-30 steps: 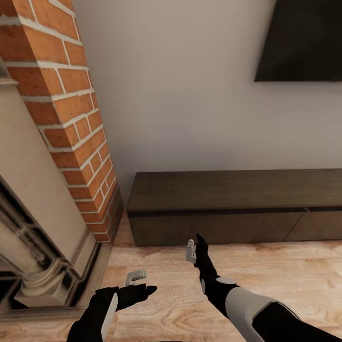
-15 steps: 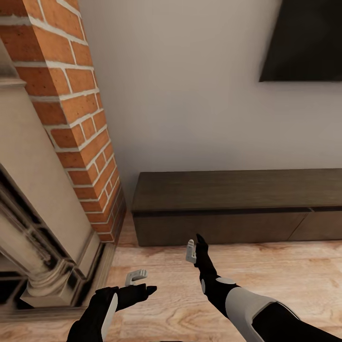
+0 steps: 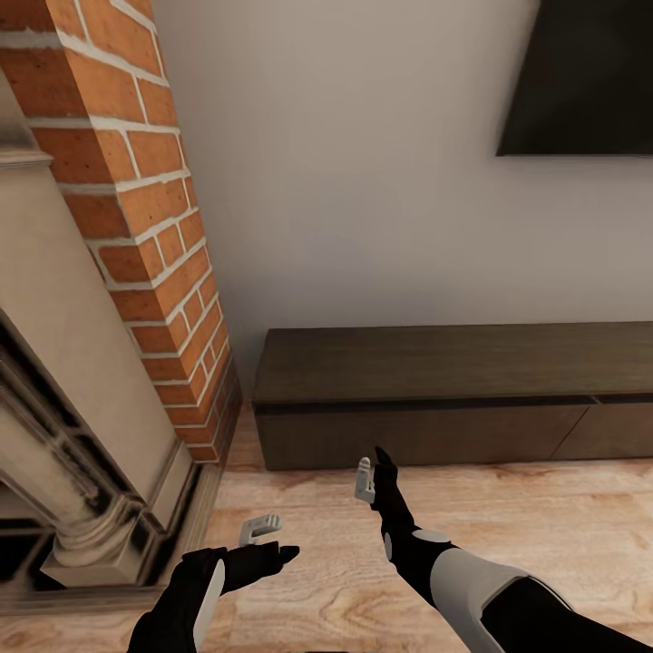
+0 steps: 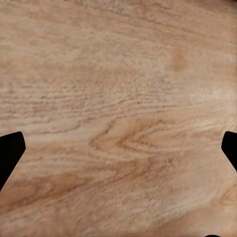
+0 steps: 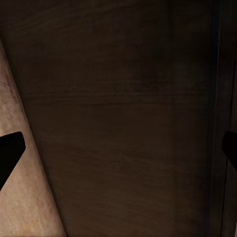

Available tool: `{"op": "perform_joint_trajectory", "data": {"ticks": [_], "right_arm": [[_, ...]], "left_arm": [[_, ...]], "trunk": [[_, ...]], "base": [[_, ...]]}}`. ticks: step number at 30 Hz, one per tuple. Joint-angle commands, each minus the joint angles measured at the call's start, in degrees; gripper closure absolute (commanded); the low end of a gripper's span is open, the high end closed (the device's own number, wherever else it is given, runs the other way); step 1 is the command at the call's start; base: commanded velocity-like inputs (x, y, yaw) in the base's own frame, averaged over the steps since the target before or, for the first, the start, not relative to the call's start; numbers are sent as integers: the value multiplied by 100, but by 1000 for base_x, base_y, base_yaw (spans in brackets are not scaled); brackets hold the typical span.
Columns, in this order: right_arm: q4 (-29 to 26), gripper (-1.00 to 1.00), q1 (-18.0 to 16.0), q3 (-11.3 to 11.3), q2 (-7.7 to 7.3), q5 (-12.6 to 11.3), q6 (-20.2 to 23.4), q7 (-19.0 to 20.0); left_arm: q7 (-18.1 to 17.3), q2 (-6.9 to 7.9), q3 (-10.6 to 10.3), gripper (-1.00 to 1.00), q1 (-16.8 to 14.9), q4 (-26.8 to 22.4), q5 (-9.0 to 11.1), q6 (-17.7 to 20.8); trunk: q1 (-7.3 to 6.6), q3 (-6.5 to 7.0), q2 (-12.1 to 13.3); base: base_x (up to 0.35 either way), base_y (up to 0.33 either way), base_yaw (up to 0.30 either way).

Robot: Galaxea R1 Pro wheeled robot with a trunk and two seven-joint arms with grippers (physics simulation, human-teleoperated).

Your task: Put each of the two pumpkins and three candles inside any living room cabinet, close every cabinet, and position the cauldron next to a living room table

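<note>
From the head view, the robot stands facing the cabinet (image 3: 453,399), the long dark-brown unit against the wall at about twelve to two o'clock from its arms, with every drawer front flush and shut. No pumpkin, candle or cauldron is anywhere in sight, so I'd say the job in hand is getting a drawer open, ready to take things. To do that well, the right arm should go for the top edge of the left drawer front, catch the dark gap under the top board squarely, and pull straight back along the floor (image 3: 544,508) rather than at a slant. The right gripper (image 3: 373,472) is stretched forward and points at the drawer front, close to it but not touching, its pale finger and dark finger parted with nothing between them. The left gripper (image 3: 269,537) sits low at seven o'clock, turned sideways towards the right arm, fingers spread and empty, near the brick fireplace (image 3: 136,227). A dark screen (image 3: 580,82) hangs on the wall at one o'clock.

In the left wrist view, wood-plank floor lies below, and the two dark fingertips (image 4: 10,153) sit wide apart at the frame's sides.

In the right wrist view, the dark cabinet front (image 5: 123,123) looms close, a strip of floor beside it, the fingertips (image 5: 10,150) equally wide apart.
</note>
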Motion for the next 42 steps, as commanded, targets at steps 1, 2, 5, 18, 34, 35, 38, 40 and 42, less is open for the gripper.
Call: {"op": "perform_joint_trajectory", "data": {"ticks": [1, 2, 5, 18, 34, 35, 38, 40, 42], "right_arm": [[7, -100, -4, 1, 2, 37, 27, -23], [7, -100, -4, 1, 2, 37, 28, -23], [5, -100, -4, 1, 2, 39, 29, -23], [-2, -100, -4, -7, 2, 26, 46, -29], [-6, -100, -4, -16, 2, 6, 39, -32], [-5, -100, -4, -16, 2, 5, 37, -32], [-2, -100, -2, -16, 2, 5, 33, -30], [11, -100, -1, -16, 2, 5, 32, -27], [17, -100, -3, -16, 2, 4, 35, -25]], "left_arm": [[-51, -9, 33, -100, -4, -7, -48, 28], [-51, -9, 33, -100, -4, -8, -48, 28], [-51, -9, 33, -100, -4, -10, -48, 28], [-51, -9, 33, -100, -3, -5, -48, 28], [-51, -9, 33, -100, -3, -4, -48, 28], [-51, -9, 33, -100, -3, -4, -48, 28], [-51, -9, 33, -100, -4, 2, -48, 28], [-51, -9, 33, -100, -5, 7, -48, 28], [-51, -9, 33, -100, -4, 13, -48, 28]], "trunk": [[-1, -5, -2], [-1, -5, -2], [-1, -5, -2], [-1, -5, -2], [-1, -5, -2], [-1, -5, -2], [-1, -5, -2], [-1, -5, -2], [-1, -5, -2]], "base": [[0, 0, 0], [0, 0, 0], [0, 0, 0], [0, 0, 0], [0, 0, 0], [0, 0, 0], [0, 0, -2], [0, 0, -59], [0, 0, -138]]}}
